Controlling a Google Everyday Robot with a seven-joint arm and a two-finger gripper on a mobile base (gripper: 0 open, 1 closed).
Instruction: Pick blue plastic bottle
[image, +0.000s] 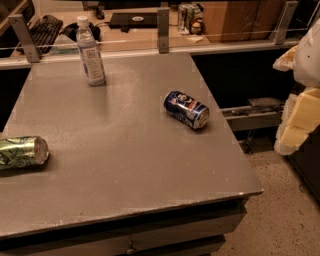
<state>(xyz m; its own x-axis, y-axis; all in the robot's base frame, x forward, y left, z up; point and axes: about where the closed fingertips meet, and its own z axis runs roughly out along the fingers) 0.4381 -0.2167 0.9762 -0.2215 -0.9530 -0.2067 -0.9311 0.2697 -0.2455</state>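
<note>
The blue plastic bottle (90, 52) stands upright left of centre near the back of the grey table (125, 165). It is clear, with a white cap and a white-and-blue label. My gripper (295, 100) shows at the right edge of the view, off the table's right side and above the floor. It is far from the bottle and holds nothing that I can see.
A blue soda can (186, 109) lies on its side right of the table's centre. A green can (22, 151) lies on its side at the left edge. A glass rail with metal posts (163, 30) runs behind the table, with a desk, keyboard (42, 27) and cans beyond.
</note>
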